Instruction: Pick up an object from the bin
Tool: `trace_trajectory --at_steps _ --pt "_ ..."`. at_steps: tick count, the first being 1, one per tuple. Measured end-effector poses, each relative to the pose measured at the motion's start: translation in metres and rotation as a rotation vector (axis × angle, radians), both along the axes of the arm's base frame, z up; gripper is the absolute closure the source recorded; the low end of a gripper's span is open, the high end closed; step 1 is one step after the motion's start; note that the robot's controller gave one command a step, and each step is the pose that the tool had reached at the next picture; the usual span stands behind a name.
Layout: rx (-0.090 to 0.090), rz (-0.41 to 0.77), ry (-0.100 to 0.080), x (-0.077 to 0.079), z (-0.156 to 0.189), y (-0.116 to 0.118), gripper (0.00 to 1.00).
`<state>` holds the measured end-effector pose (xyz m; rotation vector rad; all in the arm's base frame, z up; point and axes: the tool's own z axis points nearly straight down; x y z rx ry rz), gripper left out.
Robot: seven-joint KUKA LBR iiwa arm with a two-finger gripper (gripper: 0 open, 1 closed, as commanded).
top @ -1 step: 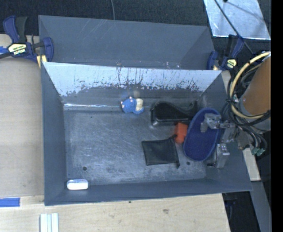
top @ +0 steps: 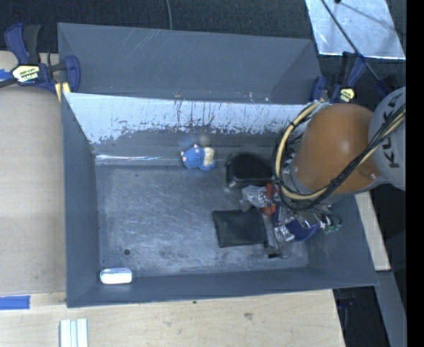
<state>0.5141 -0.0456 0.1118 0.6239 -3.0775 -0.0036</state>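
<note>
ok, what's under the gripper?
The gripper sits at the right edge of a flat black square on the bin floor. Whatever lies directly below it and the orange wrist cover is hidden.

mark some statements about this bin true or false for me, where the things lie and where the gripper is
1. A white oblong thing lies in the front-left corner of the bin. True.
2. The blue and white thing lies on top of the flat black square. False: it lies by the back wall, well apart from the square.
3. The gripper is down at the right edge of the flat black square. True.
4. The arm reaches in from the view's left. False: it comes in from the right, over the bin's right side.
</note>
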Motion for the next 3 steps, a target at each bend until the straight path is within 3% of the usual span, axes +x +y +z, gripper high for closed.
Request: trace_trajectory --at_steps 1,2,3 --pt "-0.001 0.009 0.0 0.021 -0.044 -0.003 0.0" --pt "-0.002 0.011 -0.004 0.022 -0.041 -0.003 1.0" --pt "-0.002 -0.006 -0.013 -0.001 0.096 0.01 1.0"
